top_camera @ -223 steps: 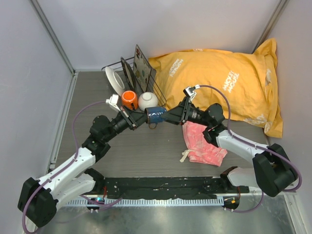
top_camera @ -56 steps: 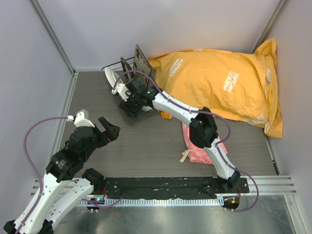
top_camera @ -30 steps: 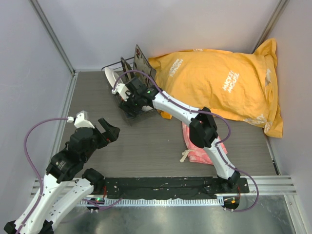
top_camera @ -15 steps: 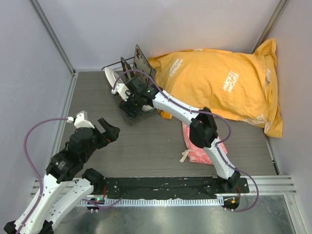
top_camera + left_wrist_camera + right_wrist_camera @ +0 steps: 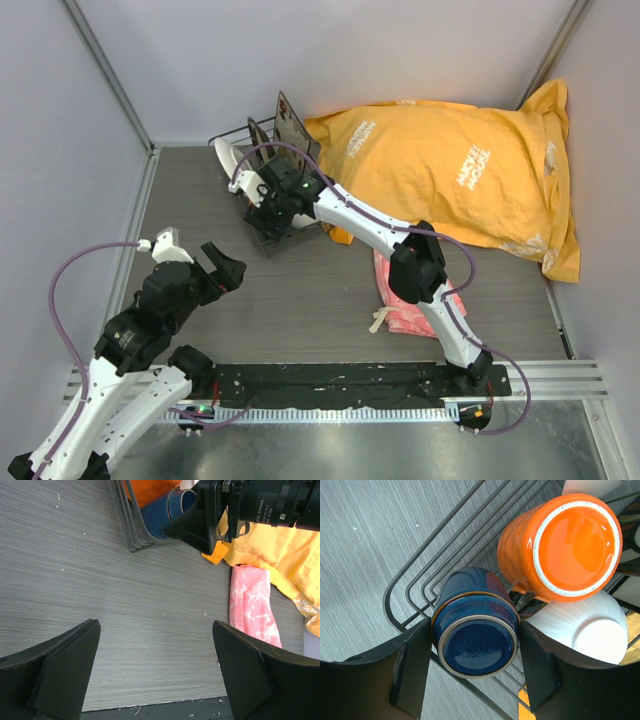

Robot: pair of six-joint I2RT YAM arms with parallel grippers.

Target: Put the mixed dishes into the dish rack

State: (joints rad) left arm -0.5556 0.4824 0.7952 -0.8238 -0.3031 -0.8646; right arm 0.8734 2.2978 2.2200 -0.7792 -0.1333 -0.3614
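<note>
Right wrist view: we see the right gripper (image 5: 475,672) with its jaws pinching the blue cup (image 5: 476,630), a finger on each side; the cup lies with its base toward the camera in the near left corner of the wire rack (image 5: 427,582), just beside the orange mug (image 5: 560,545) and the white bowl (image 5: 580,625); from above, the rack stands far left on the table (image 5: 300,295), beside the yellow bag (image 5: 450,170); the left gripper (image 5: 222,265) hangs near left, jaws spread.
</note>
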